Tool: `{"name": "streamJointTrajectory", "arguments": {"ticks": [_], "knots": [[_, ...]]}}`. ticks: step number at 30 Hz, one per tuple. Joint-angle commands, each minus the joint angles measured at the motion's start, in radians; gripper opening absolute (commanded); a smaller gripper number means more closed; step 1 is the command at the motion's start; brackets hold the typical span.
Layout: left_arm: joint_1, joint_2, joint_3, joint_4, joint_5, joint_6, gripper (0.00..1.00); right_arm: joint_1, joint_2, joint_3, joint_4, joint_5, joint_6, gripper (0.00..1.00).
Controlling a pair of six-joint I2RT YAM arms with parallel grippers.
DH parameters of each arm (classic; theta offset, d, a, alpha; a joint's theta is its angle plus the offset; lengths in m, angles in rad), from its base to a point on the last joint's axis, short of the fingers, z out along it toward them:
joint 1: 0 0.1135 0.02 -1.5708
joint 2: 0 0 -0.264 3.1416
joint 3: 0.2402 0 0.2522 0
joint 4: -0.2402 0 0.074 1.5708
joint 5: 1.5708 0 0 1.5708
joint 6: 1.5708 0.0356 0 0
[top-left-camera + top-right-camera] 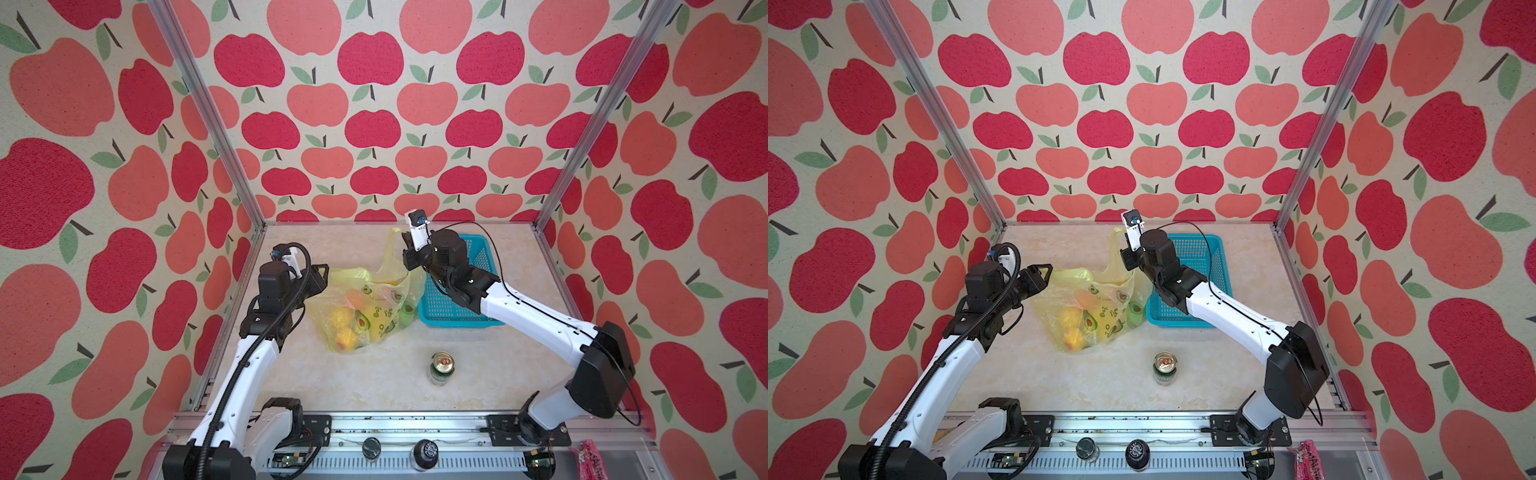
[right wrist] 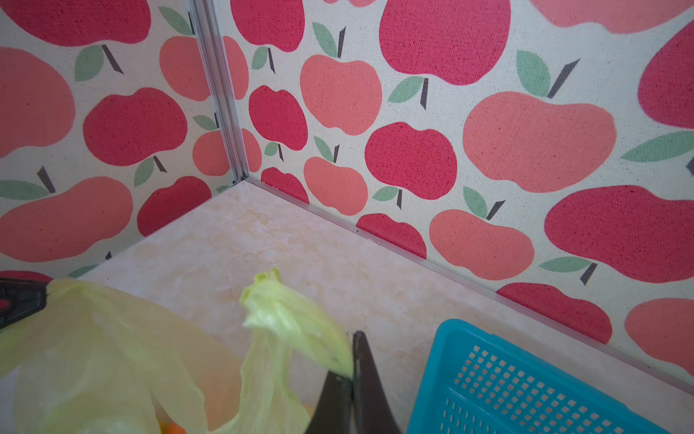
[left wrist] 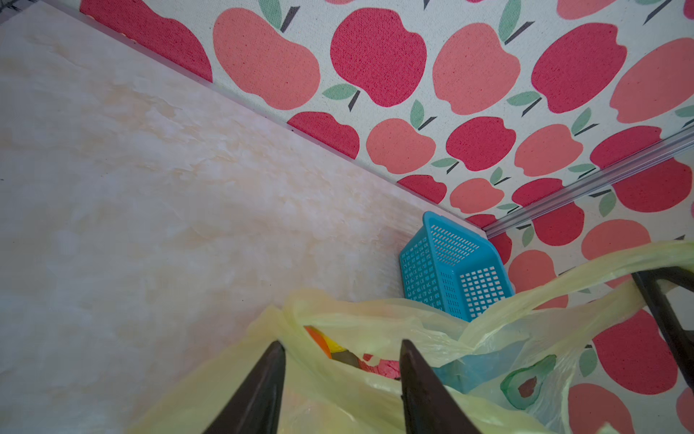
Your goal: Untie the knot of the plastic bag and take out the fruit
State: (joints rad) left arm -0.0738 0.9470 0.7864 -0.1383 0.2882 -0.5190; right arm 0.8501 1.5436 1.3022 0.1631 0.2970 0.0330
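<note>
We see the plastic bag (image 1: 365, 307) lying mid-table with its mouth open and the fruit (image 1: 345, 330) inside it. The right gripper (image 2: 351, 375) is clamped on one handle (image 2: 293, 319), lifting it toward the back wall (image 1: 374, 124). The left gripper (image 3: 341, 360) has its jaws apart at the opposite rim; loose plastic lies between them, and we see nothing pinched.

The basket (image 1: 440, 305) sits just beside the bag's right side, and the right arm (image 1: 532, 316) stretches across it, covering much of its opening. A can (image 1: 441, 368) stands upright in front of the bag, apart from it.

The table (image 1: 332, 382) lies open behind the bag up to the back wall, and across the front to the left of the can. The side walls close in near both arms.
</note>
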Motion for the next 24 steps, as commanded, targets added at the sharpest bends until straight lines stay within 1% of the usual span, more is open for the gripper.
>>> {"name": "streamJointTrajectory", "arguments": {"ticks": [1,3,6,8,10,11,13,14,16,18,20,22,24], "knots": [[-0.019,-0.071,0.062,-0.043,-0.118,0.049,0.57,-0.012,-0.039,-0.008,0.121,0.012,0.015,0.00],[-0.024,-0.083,0.097,-0.091,-0.159,0.073,0.61,-0.020,-0.035,-0.003,0.151,-0.007,0.024,0.00],[-0.041,-0.075,0.144,-0.128,-0.152,0.107,0.66,-0.022,-0.017,0.002,0.176,-0.019,0.011,0.00],[-0.086,-0.039,0.183,-0.139,-0.143,0.132,0.68,-0.027,-0.013,0.040,0.113,0.013,0.030,0.00],[-0.146,0.023,0.250,-0.199,-0.188,0.155,0.71,-0.036,-0.034,0.051,0.065,-0.021,0.045,0.00],[-0.179,0.057,0.283,-0.236,-0.228,0.158,0.74,-0.036,-0.051,0.046,0.049,-0.024,0.044,0.00],[-0.216,0.116,0.324,-0.284,-0.281,0.130,0.77,-0.037,-0.082,0.028,0.031,-0.023,0.035,0.00],[-0.219,0.135,0.329,-0.286,-0.270,0.105,0.78,-0.039,-0.091,0.012,0.032,-0.023,0.034,0.00],[-0.220,0.185,0.323,-0.247,-0.212,0.075,0.78,-0.045,-0.111,-0.028,0.061,-0.026,0.027,0.00],[-0.228,0.231,0.328,-0.219,-0.159,0.056,0.71,-0.046,-0.124,-0.070,0.103,-0.009,0.014,0.00],[-0.245,0.272,0.342,-0.221,-0.168,0.044,0.71,-0.051,-0.127,-0.081,0.108,0.004,0.009,0.00],[-0.262,0.308,0.351,-0.220,-0.191,0.033,0.72,-0.055,-0.131,-0.083,0.102,0.000,0.011,0.00],[-0.267,0.338,0.360,-0.217,-0.182,0.026,0.73,-0.056,-0.132,-0.086,0.103,-0.013,0.018,0.00]]}}
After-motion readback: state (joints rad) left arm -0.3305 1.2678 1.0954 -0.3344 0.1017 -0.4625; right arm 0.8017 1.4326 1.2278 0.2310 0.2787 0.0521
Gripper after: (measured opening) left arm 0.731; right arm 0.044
